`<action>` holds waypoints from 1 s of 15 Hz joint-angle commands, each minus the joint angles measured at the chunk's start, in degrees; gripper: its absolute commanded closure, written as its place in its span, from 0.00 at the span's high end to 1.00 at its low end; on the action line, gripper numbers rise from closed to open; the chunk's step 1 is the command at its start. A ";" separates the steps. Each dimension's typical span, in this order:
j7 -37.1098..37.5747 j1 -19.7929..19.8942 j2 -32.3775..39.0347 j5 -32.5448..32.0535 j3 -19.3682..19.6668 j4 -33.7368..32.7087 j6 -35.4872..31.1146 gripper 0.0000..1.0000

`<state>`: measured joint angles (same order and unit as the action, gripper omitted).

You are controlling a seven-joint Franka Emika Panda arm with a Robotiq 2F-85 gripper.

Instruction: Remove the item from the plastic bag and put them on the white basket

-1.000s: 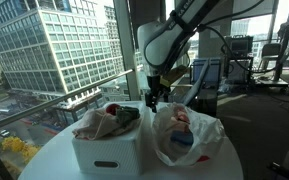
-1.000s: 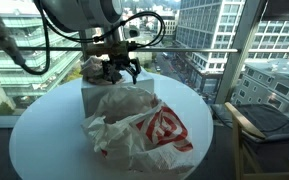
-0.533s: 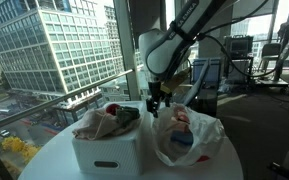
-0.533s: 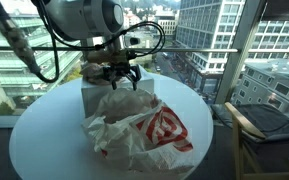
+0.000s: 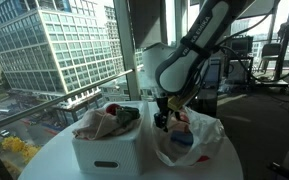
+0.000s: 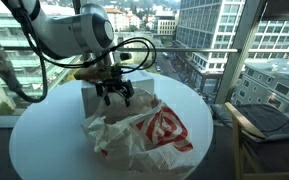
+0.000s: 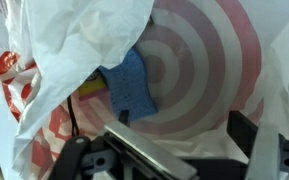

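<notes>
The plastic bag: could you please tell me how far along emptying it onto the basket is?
Done: the basket already has several bundled items on top. In hand: nothing; the open gripper hovers over the bag. Left: a blue item lies inside the bag and has yet to be lifted out.

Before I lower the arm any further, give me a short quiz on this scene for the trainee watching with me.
1. True or false: the gripper is shut on the plastic bag.
2. In the wrist view, what colour is the item lying inside the plastic bag? A blue, B green, C black.
3. Short answer: does the gripper hang over the plastic bag or over the white basket?

Key: 1 false, its jaws stand open and hold nothing; 2 A; 3 over the plastic bag, at its opening.
</notes>
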<state>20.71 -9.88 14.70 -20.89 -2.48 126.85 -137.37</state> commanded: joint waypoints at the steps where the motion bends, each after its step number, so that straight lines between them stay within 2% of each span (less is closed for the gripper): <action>1: 4.57 -1.10 0.47 -4.09 1.78 1.49 -1.89 1.00; 4: 4.51 -0.49 4.21 -4.94 2.83 -0.79 -4.23 1.00; 9: -0.17 0.92 10.16 -2.70 5.21 -3.80 -13.80 1.00; 12: -5.22 2.79 12.91 1.82 4.51 -4.93 -14.60 1.00; 15: -8.26 3.22 14.96 3.69 5.27 -5.37 -15.42 1.00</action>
<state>15.83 -7.13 27.54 -19.27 2.43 122.94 -151.29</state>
